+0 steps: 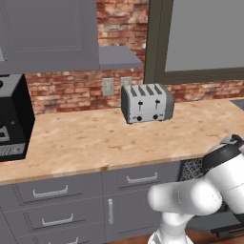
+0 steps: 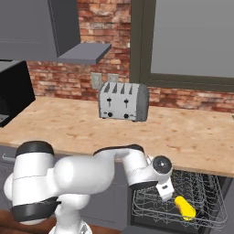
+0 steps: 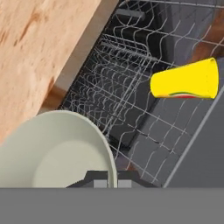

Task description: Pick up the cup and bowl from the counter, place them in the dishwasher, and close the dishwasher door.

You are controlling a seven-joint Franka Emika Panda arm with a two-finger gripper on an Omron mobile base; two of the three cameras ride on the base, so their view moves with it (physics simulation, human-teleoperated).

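Note:
My gripper (image 3: 113,178) is shut on the rim of a pale cream bowl (image 3: 52,153), which I hold over the back left of the dishwasher's pulled-out wire rack (image 3: 127,87). A yellow cup (image 3: 186,79) lies on its side in that rack, apart from the bowl. In the right base view the gripper (image 2: 165,191) hangs low over the rack (image 2: 205,192), just left of the cup (image 2: 185,208). The counter (image 2: 68,128) runs above, its thick front edge (image 3: 83,48) beside the rack. A flat grey panel (image 3: 201,153) lies beyond the rack's edge.
A silver toaster (image 1: 147,103) stands at the back of the counter by the brick wall. A black appliance (image 1: 12,119) sits at the counter's left end. Grey drawers with silver handles (image 1: 50,193) are left of the dishwasher opening (image 1: 190,169).

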